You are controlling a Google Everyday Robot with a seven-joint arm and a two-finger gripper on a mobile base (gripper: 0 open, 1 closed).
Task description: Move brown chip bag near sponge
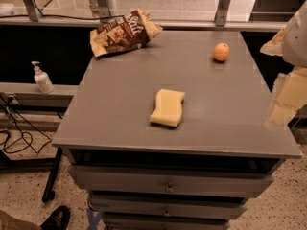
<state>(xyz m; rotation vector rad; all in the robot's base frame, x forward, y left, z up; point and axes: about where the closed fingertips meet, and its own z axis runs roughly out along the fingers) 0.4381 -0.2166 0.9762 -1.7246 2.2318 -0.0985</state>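
The brown chip bag (123,32) lies crinkled at the far left corner of the grey cabinet top (120,109), its white "Salt" lettering facing up. The pale yellow sponge (167,108) lies near the middle of the top, toward the front. My gripper (284,102) shows as pale blocky parts at the right edge of the view, beside the top's right side. It is far from the bag and about a sponge-length or two right of the sponge. It holds nothing that I can see.
A small round orange fruit (221,52) sits at the far right of the top. A white pump bottle (42,78) stands on a low ledge to the left. Drawers (168,186) are below the front edge. Cables lie on the floor at left.
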